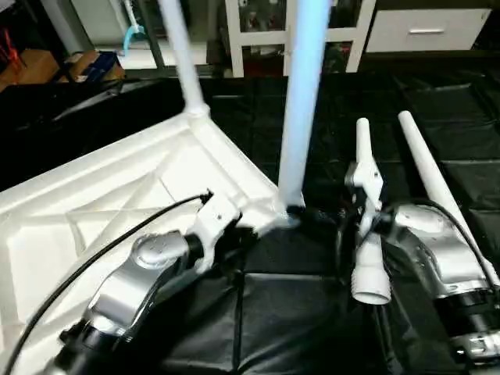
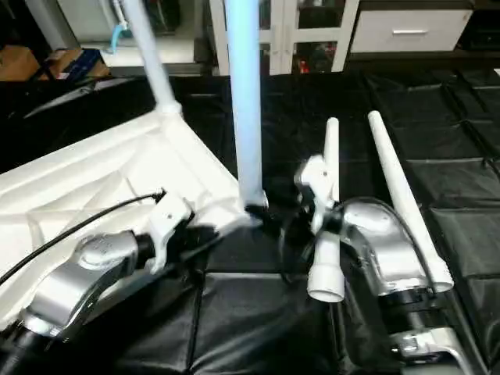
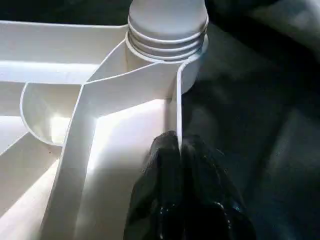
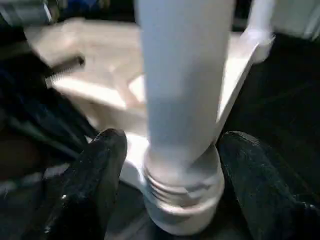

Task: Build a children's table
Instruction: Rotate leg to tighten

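Step in hand: seating the second leg (image 1: 303,101) in the tabletop's near corner socket (image 4: 180,210). Threads on the leg's base sit just at the socket mouth, so I judge it partly screwed in, not home yet. First leg (image 1: 181,55) already stands in the far corner socket.

Tabletop (image 1: 117,187) lies underside up on the black sheet (image 1: 297,312), X-ribs showing. Two spare legs lie on the sheet to the right: one (image 1: 366,226) with its open wide end toward the robot, the other (image 1: 430,180) just beyond it.

Right gripper (image 4: 172,165): fingers (image 4: 97,170) apart, straddling the second leg's base, one on each side, no visible contact. Holds nothing.

Left gripper (image 3: 181,150): fingers together, pinched on the tabletop's edge wall (image 3: 178,100) just beside the socket, bracing it.

Next move, as I read it: close the right on the leg again and turn further, or check seating, then fetch a spare leg. Left should hold so the tabletop doesn't rotate.
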### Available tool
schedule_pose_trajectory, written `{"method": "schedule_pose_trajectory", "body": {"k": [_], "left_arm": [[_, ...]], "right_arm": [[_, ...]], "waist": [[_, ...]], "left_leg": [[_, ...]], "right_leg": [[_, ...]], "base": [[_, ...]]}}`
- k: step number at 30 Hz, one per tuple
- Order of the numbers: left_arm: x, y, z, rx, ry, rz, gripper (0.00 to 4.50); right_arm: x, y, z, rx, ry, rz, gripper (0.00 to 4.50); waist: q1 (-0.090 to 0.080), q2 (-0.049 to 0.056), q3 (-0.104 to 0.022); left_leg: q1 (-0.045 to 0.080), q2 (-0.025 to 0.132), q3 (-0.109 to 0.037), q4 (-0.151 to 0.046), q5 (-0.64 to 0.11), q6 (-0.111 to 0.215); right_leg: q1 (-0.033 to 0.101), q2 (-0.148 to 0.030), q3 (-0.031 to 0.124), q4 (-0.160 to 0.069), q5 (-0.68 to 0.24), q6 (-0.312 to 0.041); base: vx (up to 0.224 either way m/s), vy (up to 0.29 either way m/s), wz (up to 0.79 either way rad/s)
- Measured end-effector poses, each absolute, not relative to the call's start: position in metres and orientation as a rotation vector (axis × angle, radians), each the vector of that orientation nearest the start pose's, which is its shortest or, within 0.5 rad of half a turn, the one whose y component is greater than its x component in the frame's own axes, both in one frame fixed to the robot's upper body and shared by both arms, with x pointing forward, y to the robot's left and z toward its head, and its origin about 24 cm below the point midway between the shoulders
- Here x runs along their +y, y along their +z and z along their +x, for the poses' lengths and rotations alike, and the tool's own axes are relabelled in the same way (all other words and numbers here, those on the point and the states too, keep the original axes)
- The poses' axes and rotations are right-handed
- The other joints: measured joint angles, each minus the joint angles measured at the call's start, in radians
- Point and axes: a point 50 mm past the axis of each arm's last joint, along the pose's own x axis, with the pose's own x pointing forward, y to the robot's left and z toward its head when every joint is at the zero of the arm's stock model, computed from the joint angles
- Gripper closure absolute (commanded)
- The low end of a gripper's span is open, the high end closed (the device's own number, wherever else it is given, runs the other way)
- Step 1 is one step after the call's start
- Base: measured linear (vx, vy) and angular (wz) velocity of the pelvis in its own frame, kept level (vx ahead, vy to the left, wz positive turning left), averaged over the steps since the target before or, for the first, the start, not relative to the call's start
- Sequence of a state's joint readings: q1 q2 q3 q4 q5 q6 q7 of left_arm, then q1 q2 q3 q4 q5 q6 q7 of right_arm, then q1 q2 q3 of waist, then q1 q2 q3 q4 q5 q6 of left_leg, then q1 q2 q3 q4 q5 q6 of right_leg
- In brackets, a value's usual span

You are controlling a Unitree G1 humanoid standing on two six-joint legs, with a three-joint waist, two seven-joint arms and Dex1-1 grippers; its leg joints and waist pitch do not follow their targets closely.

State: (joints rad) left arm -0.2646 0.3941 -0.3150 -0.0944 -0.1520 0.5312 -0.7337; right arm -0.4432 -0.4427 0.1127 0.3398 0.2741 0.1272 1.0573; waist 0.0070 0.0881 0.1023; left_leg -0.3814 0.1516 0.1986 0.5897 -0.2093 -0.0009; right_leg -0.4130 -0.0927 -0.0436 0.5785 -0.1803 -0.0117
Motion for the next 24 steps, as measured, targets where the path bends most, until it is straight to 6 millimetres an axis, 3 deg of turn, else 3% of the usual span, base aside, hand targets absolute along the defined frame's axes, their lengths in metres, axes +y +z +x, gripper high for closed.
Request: {"method": "schedule_pose_trajectory", "body": {"k": [7, 14, 18, 24], "left_arm": [[0.11, 0.061, 0.25, 0.41, -1.113, 0.234, 4.5], [0.11, 0.061, 0.249, 0.418, -1.128, 0.239, 4.5], [0.109, 0.061, 0.248, 0.42, -1.131, 0.24, 4.5], [0.109, 0.061, 0.248, 0.422, -1.133, 0.242, 4.5]], "right_arm": [[-0.16, 0.08, 0.302, 0.188, 1.218, -0.194, 1.24], [-0.158, 0.074, 0.3, 0.196, 1.242, -0.255, 1.24], [-0.16, 0.072, 0.299, 0.211, 1.25, -0.269, 1.66], [-0.16, 0.071, 0.299, 0.208, 1.252, -0.267, 1.81]], "waist": [[0.005, -0.001, 0.001], [0.008, -0.002, 0.0], [0.01, -0.002, 0.0], [0.01, -0.002, 0.0]], "left_leg": [[-0.001, 0.0, 0.003, 0.004, 0.0, -0.001], [-0.001, 0.0, 0.003, 0.005, 0.0, 0.0], [-0.001, 0.0, 0.003, 0.006, 0.0, 0.0], [-0.001, 0.0, 0.003, 0.006, 0.0, 0.0]], "right_leg": [[0.003, -0.001, 0.004, 0.0, 0.001, -0.002], [0.004, -0.001, 0.004, 0.0, 0.001, -0.002], [0.004, -0.001, 0.003, 0.0, 0.001, -0.002], [0.004, -0.001, 0.003, 0.0, 0.001, -0.002]], "base": [[0.0, 0.0, 0.0], [0.0, 0.0, 0.0], [0.0, 0.0, 0.0], [0.0, 0.0, 0.0]]}}
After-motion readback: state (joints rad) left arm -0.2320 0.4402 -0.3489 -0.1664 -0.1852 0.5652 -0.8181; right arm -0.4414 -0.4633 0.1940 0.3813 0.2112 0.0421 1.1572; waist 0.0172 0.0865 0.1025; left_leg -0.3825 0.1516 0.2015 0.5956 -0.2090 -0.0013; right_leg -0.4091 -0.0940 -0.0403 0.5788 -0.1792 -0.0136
